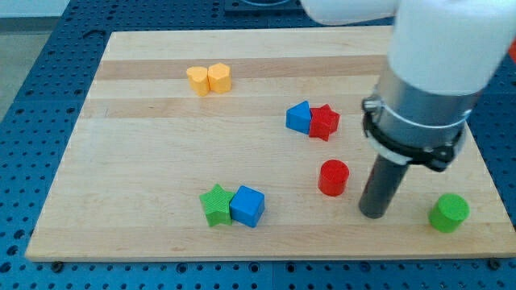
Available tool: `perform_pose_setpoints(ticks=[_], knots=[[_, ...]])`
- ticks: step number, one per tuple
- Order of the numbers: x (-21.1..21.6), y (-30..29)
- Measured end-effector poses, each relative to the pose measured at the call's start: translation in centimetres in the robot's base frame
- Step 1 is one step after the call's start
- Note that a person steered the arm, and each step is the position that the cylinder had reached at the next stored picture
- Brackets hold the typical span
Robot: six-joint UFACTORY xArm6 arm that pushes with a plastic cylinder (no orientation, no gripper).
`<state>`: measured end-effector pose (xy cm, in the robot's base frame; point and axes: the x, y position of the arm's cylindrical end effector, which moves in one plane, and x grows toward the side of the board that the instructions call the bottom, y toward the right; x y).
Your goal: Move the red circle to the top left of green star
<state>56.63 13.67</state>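
Nearest, view's bottom: green star [214,205] touching blue cube [247,206] on its right. Green cylinder [448,213] at bottom right of desk [145,153]. My tip [373,213] down on desk, just right of red circle [333,177], small gap between, not touching. Red circle upright, up and right of green star, well apart. No jaws on this rod, nothing grasped. Farther: blue block [299,118] touching red star [325,122]. Farthest, top left: two yellow blocks [209,79] touching side by side, shapes unclear.

One camera looks down, angled, at the whole wooden board [161,161]
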Motion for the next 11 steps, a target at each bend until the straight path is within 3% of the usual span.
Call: perform_pose_setpoints(ticks=[1, 5, 6, 8, 10, 11], knots=[[-2.7, -0.9], [-7.0, -22.3], [-7.1, -17.1], [-13.1, -0.1], [-19.7, 4.6], [-18.4, 2.6]])
